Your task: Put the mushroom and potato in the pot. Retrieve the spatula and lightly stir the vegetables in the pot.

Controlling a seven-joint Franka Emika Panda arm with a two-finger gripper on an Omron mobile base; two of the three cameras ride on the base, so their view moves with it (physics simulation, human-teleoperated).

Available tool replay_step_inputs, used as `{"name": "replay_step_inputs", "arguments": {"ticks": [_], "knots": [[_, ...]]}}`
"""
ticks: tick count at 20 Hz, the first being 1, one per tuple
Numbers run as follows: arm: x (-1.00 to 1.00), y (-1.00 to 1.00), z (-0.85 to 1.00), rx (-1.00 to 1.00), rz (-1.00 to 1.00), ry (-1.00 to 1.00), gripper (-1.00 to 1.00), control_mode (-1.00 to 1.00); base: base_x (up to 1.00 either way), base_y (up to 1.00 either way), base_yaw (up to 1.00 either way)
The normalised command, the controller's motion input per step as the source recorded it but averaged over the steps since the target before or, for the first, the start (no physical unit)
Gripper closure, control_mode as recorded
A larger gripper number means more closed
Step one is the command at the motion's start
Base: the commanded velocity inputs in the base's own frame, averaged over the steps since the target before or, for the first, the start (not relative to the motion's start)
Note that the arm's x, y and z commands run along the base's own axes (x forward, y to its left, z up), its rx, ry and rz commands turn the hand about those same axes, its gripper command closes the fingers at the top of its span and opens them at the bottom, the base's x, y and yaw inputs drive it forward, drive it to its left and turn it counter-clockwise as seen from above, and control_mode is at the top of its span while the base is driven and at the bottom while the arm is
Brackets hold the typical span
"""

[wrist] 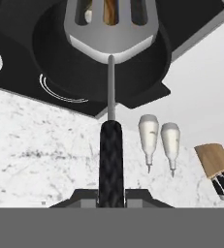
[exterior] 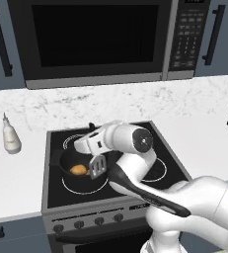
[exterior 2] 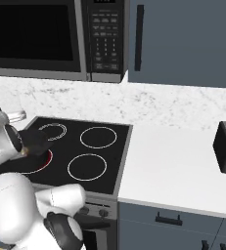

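Glossy white rounded arm (exterior: 135,163) segments joined by dark joints, with a grey disc-shaped joint cap.

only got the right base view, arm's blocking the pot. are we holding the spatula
Observer: Yes. In the hand view the fingers are shut on the slim black handle of the thin spatula with the flat silver-grey head.
Operator: where's the head
Observer: Over the opening of the round dark grey-black pot, which sits on the front left burner in the left base view.
Operator: veg in there
Observer: The smooth orange-tan oval potato lies in the pot beside the head. A pale piece shows through a slot in the head, likely the mushroom.
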Motion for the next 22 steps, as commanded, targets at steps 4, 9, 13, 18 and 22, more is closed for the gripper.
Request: {"name": "replay_step_inputs", "arguments": {"ticks": [4,9,13,18,22], "knots": [[0.27,0.13,-0.37,-0.07,0.13,0.02,1.00,-1.00,0.00,0.00,0.00],[0.16,0.04,0.12,-0.02,0.03,0.03,1.00,-1.00,0.00,0.00,0.00],[0.09,0.11,0.50,0.00,0.00,0.13,1.00,-1.00,0.00,0.00,0.00],[0.15,0.12,0.62,0.04,0.00,0.17,1.00,-1.00,0.00,0.00,0.00],[0.44,0.03,0.00,0.03,0.00,0.09,1.00,-1.00,0.00,0.00,0.00]]}}
